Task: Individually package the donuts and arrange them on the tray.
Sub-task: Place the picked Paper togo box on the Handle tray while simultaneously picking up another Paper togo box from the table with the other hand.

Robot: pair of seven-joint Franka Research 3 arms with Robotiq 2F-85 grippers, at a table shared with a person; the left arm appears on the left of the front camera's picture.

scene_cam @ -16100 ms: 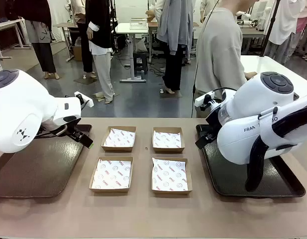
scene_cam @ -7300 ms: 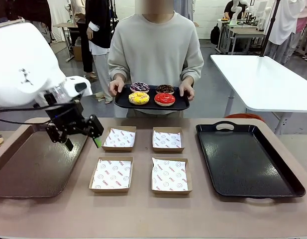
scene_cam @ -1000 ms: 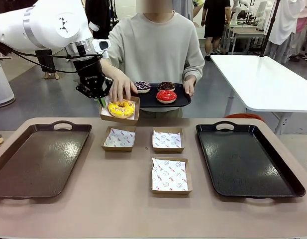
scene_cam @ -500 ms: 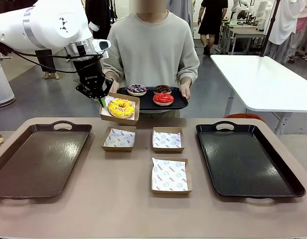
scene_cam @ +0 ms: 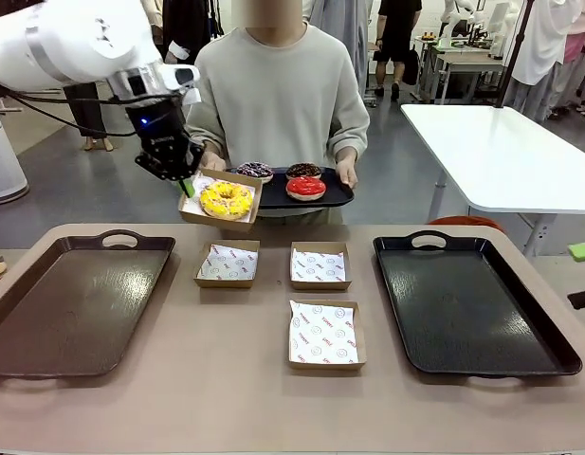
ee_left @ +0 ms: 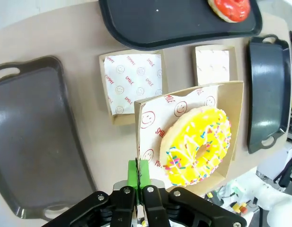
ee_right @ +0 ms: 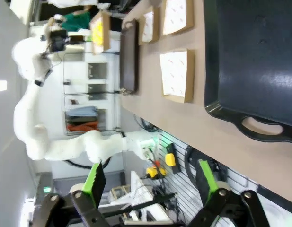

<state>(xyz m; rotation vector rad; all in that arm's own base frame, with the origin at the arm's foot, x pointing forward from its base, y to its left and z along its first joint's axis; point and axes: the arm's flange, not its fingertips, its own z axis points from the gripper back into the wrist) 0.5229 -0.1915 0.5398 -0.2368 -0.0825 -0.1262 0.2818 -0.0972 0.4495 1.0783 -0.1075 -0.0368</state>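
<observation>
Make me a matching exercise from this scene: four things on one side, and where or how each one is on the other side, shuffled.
1 yellow sprinkled donut
2 red donut
3 left gripper
4 right gripper

A on the black serving tray held by the person
B open
C in the paper box held in the air
D shut on the paper box's rim

Pairs: 1-C, 2-A, 3-D, 4-B

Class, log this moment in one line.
left gripper: shut on brown cardboard box holding yellow sprinkled ring donut | right gripper: open
</observation>
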